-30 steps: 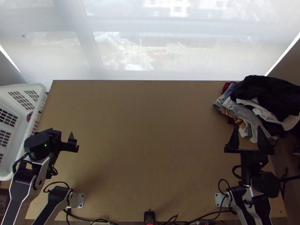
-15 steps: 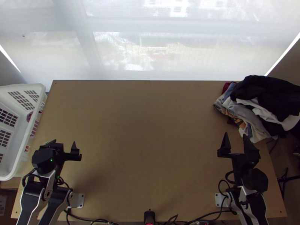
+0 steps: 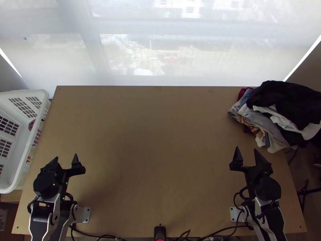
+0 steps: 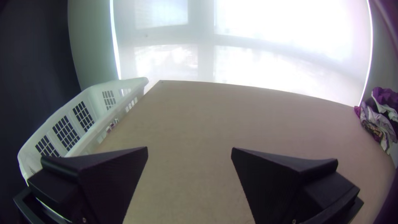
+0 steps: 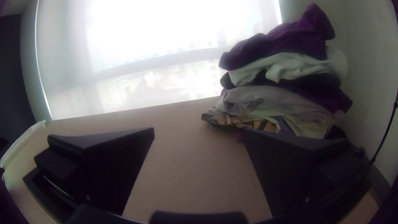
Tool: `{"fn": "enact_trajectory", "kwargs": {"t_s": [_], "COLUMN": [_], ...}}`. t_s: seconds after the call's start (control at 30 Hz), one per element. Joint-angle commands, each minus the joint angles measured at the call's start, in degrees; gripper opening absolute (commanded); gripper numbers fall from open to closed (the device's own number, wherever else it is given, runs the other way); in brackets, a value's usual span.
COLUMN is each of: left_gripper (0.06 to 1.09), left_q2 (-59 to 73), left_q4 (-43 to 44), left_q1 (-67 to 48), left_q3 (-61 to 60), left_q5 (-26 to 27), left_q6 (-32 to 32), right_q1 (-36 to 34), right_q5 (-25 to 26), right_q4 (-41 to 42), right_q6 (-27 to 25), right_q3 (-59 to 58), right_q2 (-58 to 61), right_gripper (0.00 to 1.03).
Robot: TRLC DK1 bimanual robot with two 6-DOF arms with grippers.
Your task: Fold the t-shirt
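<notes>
Right claw (image 3: 246, 149) spread wide, clothes (image 3: 287, 102) bunched, dark over white

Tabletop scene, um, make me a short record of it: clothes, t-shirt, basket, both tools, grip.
Clothes: bunched pile at the table's far right corner, dark garment on top
T-shirt: cannot be singled out
Basket: white, beside the table's left edge
Left tool: near left, open
Right tool: near right, open
Grip: nothing held by either tool
</notes>
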Motion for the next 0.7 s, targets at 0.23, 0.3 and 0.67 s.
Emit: {"fn": "enact_trajectory", "kwargs": {"t_s": [0.23,0.3,0.67], "left_gripper": [1.04,1.04,1.04], "left_q2": [-2.68,-2.68,-2.68], "left_q4": [-0.31,-0.31,-0.31], "left_q1": [10.92,12.24,12.15], "left_q3": [-0.9,-0.9,-0.81], "left_q5": [0.04,0.13,0.13], "left_q6": [-1.18,-1.27,-1.27], "right_q1": [-0.04,-0.04,-0.04], "right_q5": [0.02,0.02,0.02], "right_q4": [-1.7,-1.7,-1.7], "right_q6": [0.84,0.84,0.84], "right_q3": [-0.16,-0.16,-0.16], "right_q2": [0.03,0.03,0.03], "right_gripper": [0.99,0.99,0.99]}}
